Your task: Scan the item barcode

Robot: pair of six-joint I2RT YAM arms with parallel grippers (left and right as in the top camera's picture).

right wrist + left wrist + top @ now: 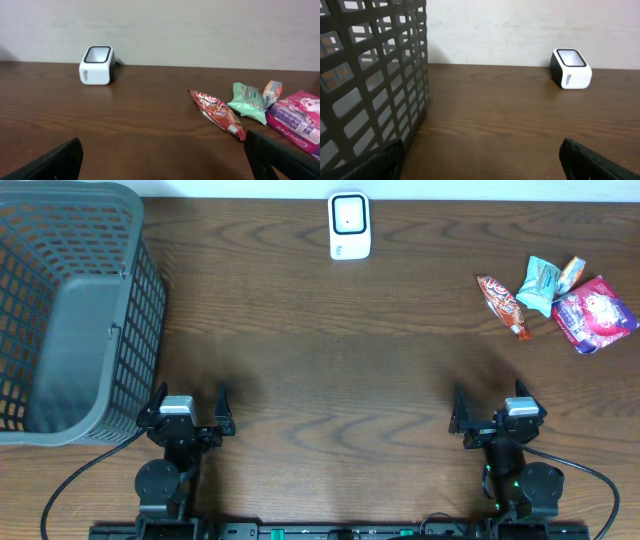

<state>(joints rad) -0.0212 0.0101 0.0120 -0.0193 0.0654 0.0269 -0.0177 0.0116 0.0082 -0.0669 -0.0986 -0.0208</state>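
Wooden table (320,360), red packet (503,306) lying diagonally, left pincer (190,400), right pincer (489,402) both spread.

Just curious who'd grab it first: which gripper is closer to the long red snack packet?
Right. The right gripper sits on the same side of the table as the red snack packet; the left gripper is far across, beside the basket.
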